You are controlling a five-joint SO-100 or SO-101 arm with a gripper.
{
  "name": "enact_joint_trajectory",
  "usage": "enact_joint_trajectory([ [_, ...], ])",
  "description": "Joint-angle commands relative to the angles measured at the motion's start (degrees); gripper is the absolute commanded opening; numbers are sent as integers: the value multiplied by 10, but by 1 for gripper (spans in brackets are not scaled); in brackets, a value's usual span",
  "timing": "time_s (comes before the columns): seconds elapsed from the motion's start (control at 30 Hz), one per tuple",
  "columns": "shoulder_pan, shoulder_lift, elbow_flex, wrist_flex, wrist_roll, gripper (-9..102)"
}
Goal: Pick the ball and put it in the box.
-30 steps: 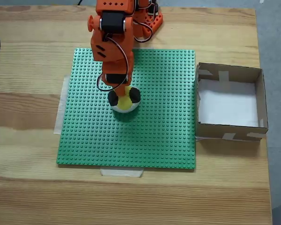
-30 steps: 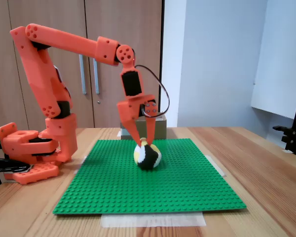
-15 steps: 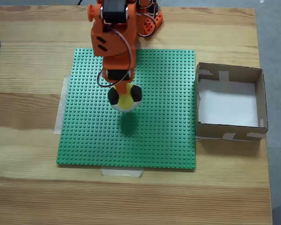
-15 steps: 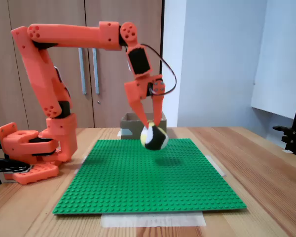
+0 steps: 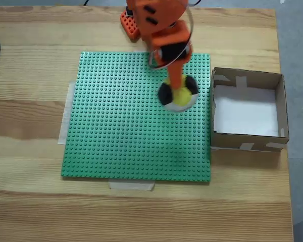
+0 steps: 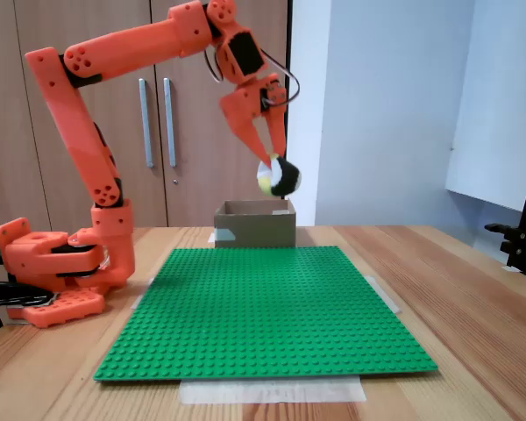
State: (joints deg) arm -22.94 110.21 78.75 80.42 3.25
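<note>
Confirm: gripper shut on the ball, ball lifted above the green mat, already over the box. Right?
Not quite. The gripper is shut on the ball and it is lifted, but it is not over the box yet. The fixed view from above shows the ball above the green mat, near the edge facing the box. The side fixed view shows it well off the mat.

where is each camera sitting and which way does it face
A fixed view: above the table, looking straight down on the green mat and box; the orange arm enters from the top edge.
Another fixed view: low at the table edge, facing across the mat toward the cupboards; the whole arm shows, base at left.
Shared: the hand shut on the ball, lifted above the mat, with the box empty.
</note>
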Motion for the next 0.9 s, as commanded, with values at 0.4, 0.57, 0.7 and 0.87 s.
enact_joint_trajectory([
  [0.4, -202, 46, -116, 16, -3, -1],
  [0.57, -238, 46, -106, 5, -1, -1],
  [0.7, -255, 42, -91, -18, 11, -1],
  [0.87, -267, 38, -78, -44, 20, -1],
])
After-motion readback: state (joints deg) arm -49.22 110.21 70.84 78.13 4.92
